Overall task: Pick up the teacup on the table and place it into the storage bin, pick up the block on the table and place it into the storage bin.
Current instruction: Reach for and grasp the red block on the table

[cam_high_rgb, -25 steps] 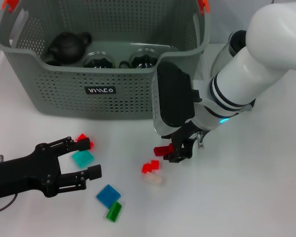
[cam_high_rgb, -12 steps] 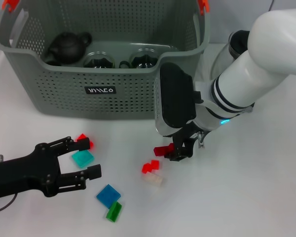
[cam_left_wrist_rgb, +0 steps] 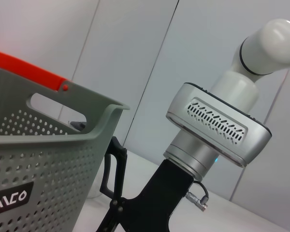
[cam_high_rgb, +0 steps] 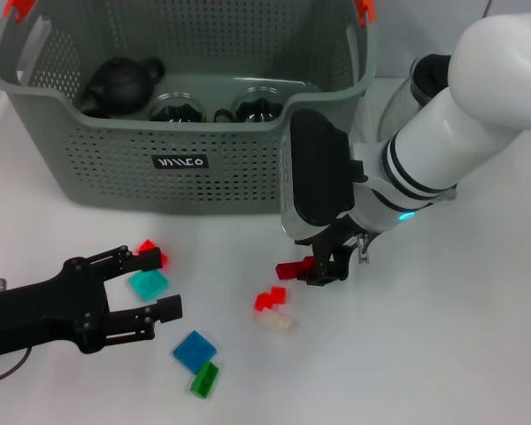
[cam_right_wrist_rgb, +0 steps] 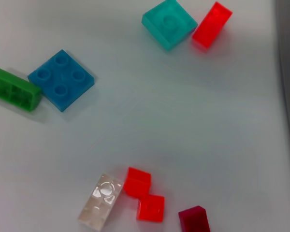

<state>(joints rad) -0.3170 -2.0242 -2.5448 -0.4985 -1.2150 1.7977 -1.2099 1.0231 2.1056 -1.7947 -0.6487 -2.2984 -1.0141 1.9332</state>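
The right gripper (cam_high_rgb: 321, 268) hangs just above the surface (cam_high_rgb: 442, 354), part open around a dark red block (cam_high_rgb: 289, 268) in front of the storage bin (cam_high_rgb: 181, 168). The left gripper (cam_high_rgb: 150, 283) is held well above the surface with fingers spread, a teal block (cam_high_rgb: 148, 283) between them and a red block (cam_high_rgb: 149, 252) at its far fingertip. Loose on the surface lie eight blocks: teal, red, blue (cam_high_rgb: 195, 350), green (cam_high_rgb: 204, 380), a red pair (cam_high_rgb: 269, 299), a clear one (cam_high_rgb: 274, 322) and the dark red one. Inside the bin stand one black teapot (cam_high_rgb: 119, 84) and two dark teacups (cam_high_rgb: 179, 108). Only the right wrist view shows the studs on the blue block.
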